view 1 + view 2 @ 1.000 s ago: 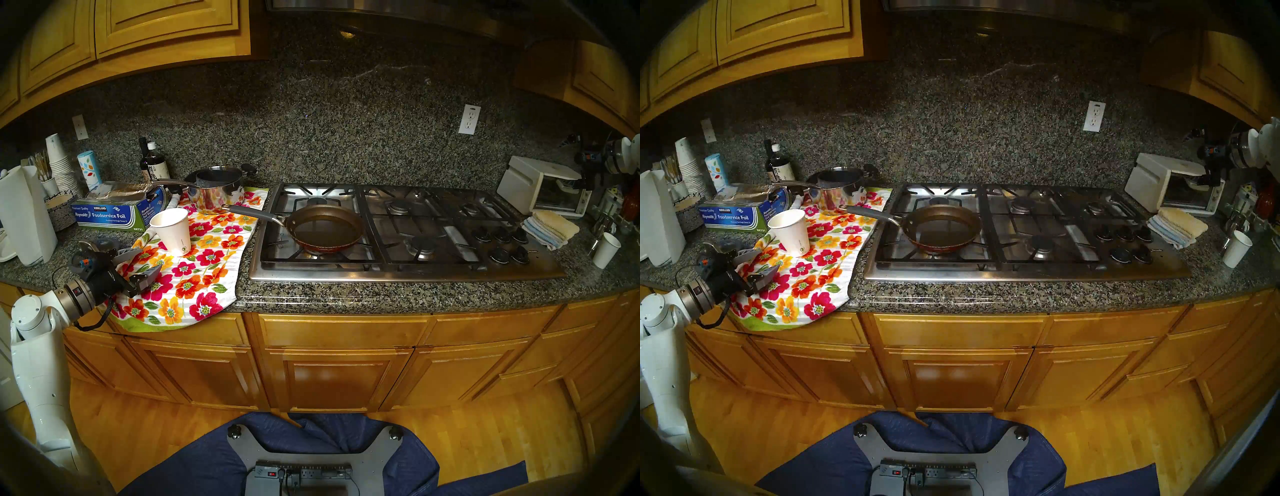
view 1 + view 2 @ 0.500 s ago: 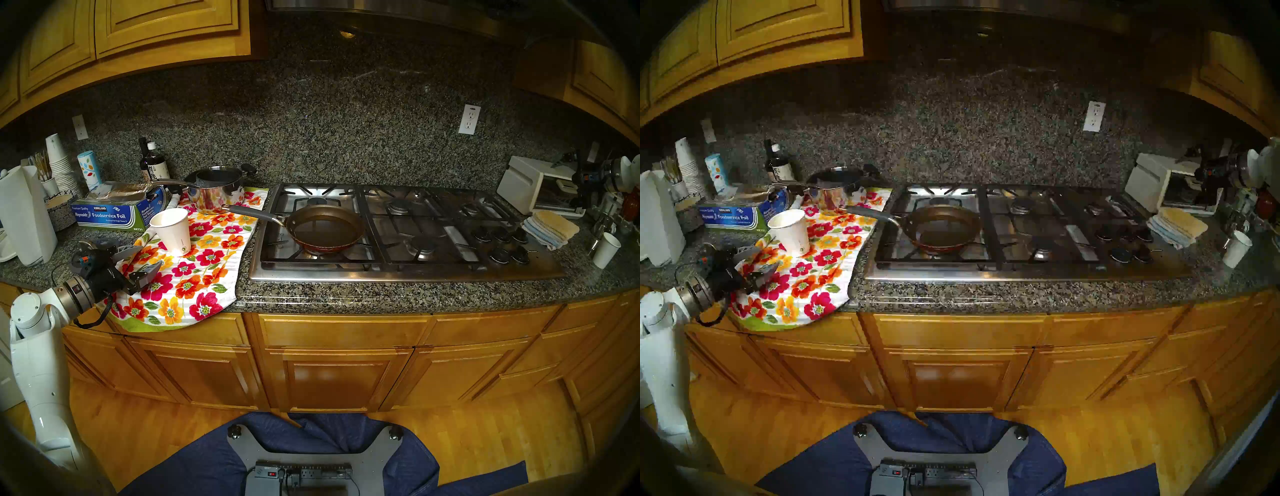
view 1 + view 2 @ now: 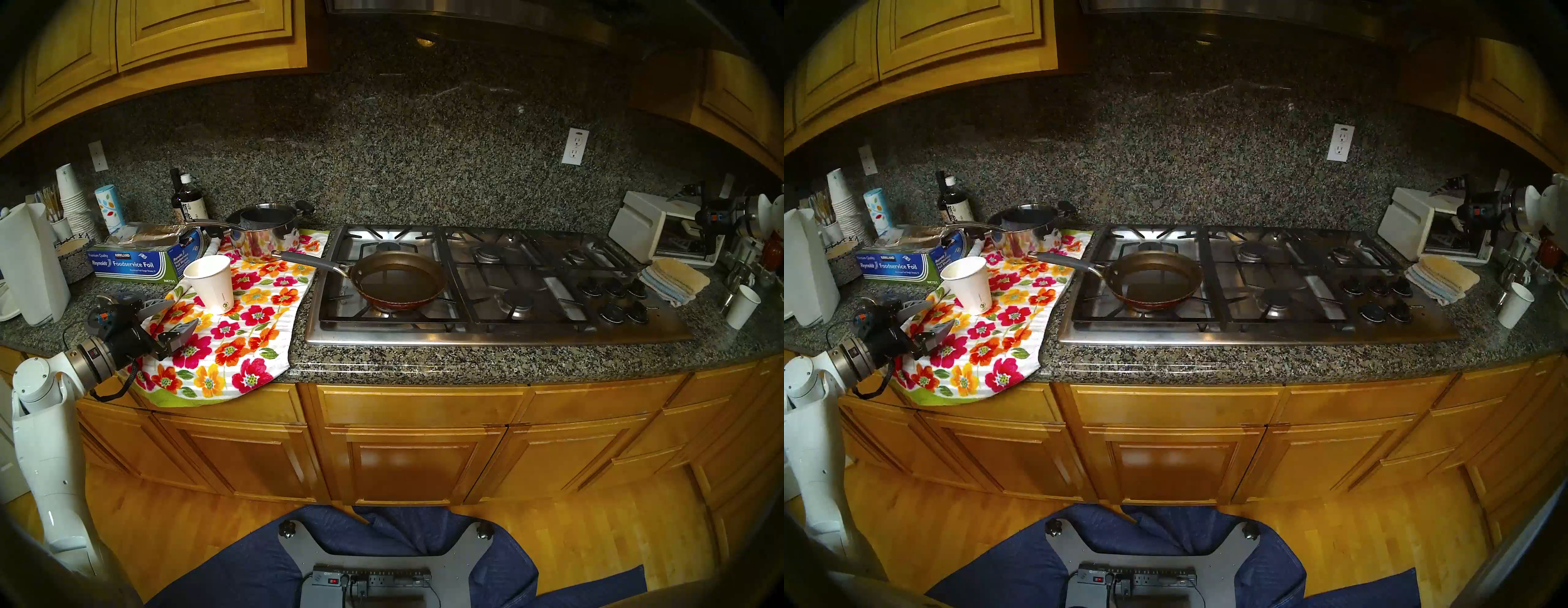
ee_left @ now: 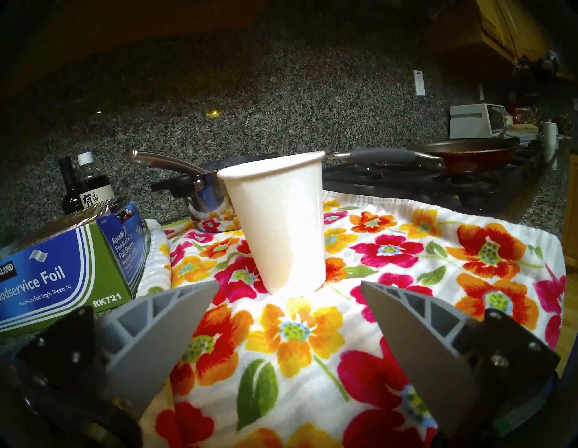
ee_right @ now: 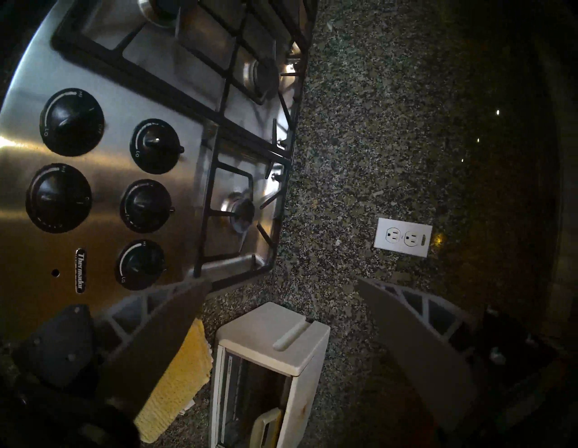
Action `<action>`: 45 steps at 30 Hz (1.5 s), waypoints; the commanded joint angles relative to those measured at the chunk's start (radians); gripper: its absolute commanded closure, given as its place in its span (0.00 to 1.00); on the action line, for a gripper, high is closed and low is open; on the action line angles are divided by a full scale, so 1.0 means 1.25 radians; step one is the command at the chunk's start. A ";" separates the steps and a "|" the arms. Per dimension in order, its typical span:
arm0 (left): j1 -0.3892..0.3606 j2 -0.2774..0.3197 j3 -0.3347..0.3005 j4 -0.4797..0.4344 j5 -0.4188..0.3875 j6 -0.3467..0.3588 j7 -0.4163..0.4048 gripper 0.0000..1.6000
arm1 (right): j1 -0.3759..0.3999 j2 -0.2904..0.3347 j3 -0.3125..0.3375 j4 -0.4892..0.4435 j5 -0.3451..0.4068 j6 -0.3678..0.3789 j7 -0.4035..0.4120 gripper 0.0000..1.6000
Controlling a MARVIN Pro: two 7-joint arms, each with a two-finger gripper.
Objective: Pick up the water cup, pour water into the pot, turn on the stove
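Two grey fingers of the left gripper [image 4: 289,286] are standing wide apart and holding nothing, hovering low over the flowered towel [image 3: 237,335] at the counter's front edge. Just beyond them the water cup [image 3: 211,283] is standing upright on that towel, not touched by either finger. Farther back the pot [image 3: 399,280] is sitting on the front left burner of the stove [image 3: 488,331], its grey handle reaching over the towel toward the steel saucepan [image 3: 265,233]. Far off, the right gripper [image 5: 283,286] is hanging spread and empty above the white toaster oven [image 5: 266,369], beside the stove's knobs [image 5: 145,205].
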 commanded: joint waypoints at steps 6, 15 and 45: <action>-0.023 0.008 -0.009 -0.021 -0.016 0.002 -0.002 0.00 | 0.077 0.027 0.013 -0.023 -0.014 -0.004 -0.070 0.00; -0.024 0.007 -0.010 -0.022 -0.017 0.003 -0.003 0.00 | 0.105 0.043 0.012 -0.056 -0.040 -0.003 -0.102 0.00; -0.026 0.004 -0.013 -0.025 -0.019 0.010 -0.007 0.00 | 0.233 0.185 -0.055 -0.354 0.003 0.040 -0.085 0.00</action>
